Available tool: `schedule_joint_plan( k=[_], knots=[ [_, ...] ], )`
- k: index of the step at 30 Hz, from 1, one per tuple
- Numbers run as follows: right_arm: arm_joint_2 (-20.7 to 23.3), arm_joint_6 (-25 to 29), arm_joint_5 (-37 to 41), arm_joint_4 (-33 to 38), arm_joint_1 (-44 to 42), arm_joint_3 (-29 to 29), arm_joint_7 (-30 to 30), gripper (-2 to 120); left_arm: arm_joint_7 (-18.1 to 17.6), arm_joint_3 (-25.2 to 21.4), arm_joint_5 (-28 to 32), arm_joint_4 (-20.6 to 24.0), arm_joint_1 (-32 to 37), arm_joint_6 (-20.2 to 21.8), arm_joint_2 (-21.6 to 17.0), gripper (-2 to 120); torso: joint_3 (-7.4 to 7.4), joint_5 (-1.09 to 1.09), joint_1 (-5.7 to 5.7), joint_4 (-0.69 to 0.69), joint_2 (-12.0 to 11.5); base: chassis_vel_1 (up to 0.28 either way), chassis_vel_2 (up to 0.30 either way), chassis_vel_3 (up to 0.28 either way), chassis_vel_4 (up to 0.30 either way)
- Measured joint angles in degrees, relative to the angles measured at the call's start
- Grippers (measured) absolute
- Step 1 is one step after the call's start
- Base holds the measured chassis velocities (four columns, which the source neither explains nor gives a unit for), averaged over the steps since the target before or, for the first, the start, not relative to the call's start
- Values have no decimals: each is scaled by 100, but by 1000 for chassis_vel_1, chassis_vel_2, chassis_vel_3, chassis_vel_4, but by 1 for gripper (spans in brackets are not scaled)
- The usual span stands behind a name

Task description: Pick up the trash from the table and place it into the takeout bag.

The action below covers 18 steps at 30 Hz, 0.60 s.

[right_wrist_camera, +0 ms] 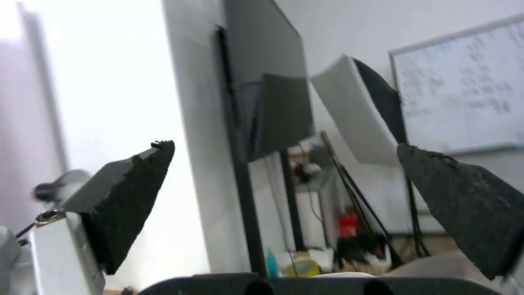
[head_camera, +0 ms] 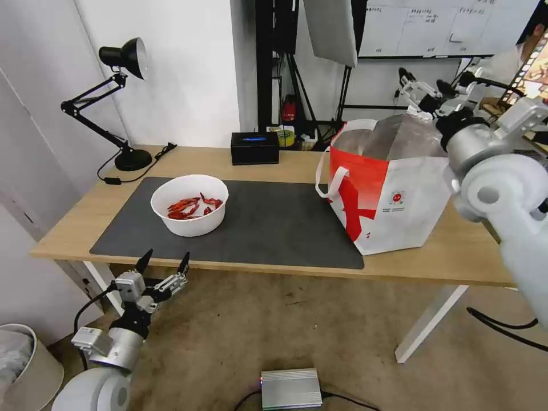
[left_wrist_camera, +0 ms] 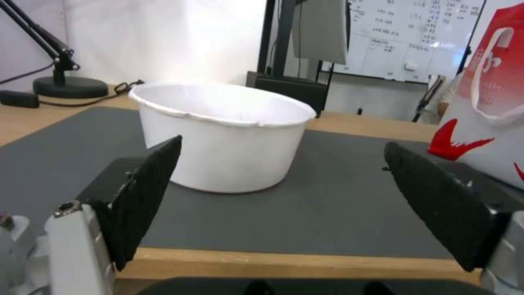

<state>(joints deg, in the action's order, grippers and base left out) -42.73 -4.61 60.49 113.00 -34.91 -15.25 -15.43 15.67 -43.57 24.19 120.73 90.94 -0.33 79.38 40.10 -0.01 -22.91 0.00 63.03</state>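
Note:
A white bowl [head_camera: 189, 205] holding red shells, the trash in view, sits on the left part of the dark grey mat [head_camera: 285, 222] on the light-wood table [head_camera: 297, 165]. The white and red takeout bag [head_camera: 388, 194] stands open at the table's right end, its foil lining showing. My left gripper [head_camera: 162, 264] hangs open just above the table's front edge, in front of the bowl [left_wrist_camera: 224, 135], with nothing between its fingers. Raised above and behind the bag's rim, my right gripper [head_camera: 425, 91] is open and empty, as the right wrist view [right_wrist_camera: 284, 145] shows.
A black box [head_camera: 254, 147] stands at the table's back edge. A black desk lamp [head_camera: 123, 57] has its base at the back left corner. On the floor are a white bin [head_camera: 23, 365] at lower left and a silver box [head_camera: 290, 388].

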Motion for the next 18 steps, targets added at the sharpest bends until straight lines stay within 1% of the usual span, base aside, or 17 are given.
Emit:
schedule_joint_plan(
  k=[1, 3, 5, 7, 9, 11, 13, 15, 16, 18],
  knots=[
    [-16, 133, -195, 77, -183, -33, 111, 100, -2, -4, 0, 0, 5, 1, 7, 100, 0, 0, 0, 0, 0, 0, 0, 0, 0],
    [-30, 190, -289, 116, -278, -49, 163, 100, -2, -5, -1, 0, 7, 1, 9, 100, 0, 0, 0, 0, 0, 0, 0, 0, 0],
    [-140, 512, -810, 305, -817, -124, 401, 100, -5, -10, -12, 0, 24, 1, 16, 100, 0, 1, 0, -1, 0, 0, 0, 0, 0],
    [-155, 545, -863, 330, -876, -128, 422, 100, -5, -10, -13, 0, 25, 1, 18, 100, 0, 1, 0, -1, 0, 0, 0, 0, 0],
    [-323, 727, -1176, 458, -1196, -155, 515, 100, -8, -14, -24, -3, 23, 1, 39, 100, 0, 0, 0, 0, 0, 0, 0, 0, 0],
    [-357, 759, -1230, 471, -1243, -158, 526, 100, -8, -13, -25, -3, 22, 1, 43, 100, 0, 0, 0, 0, 0, 0, 0, 0, 0],
    [-524, 909, -1479, 510, -1439, -167, 580, 100, -11, -1, -30, -3, 22, 1, 51, 100, 0, -1, 0, 0, 0, 0, 0, 0, 0],
    [-552, 938, -1519, 516, -1471, -168, 589, 100, -11, 1, -32, -3, 22, 1, 51, 100, 0, 0, 0, 0, 0, 0, 0, 0, 0],
    [-694, 1059, -1735, 533, -1650, -172, 630, 100, -13, 8, -37, 1, 23, 1, 50, 100, 0, -1, 0, 0, 0, 0, 0, 0, 0],
    [-748, 1098, -1826, 534, -1714, -172, 645, 100, -13, 10, -38, 2, 23, 1, 46, 100, 0, 1, 0, 0, 0, 0, 0, 0, 0]
  ],
)
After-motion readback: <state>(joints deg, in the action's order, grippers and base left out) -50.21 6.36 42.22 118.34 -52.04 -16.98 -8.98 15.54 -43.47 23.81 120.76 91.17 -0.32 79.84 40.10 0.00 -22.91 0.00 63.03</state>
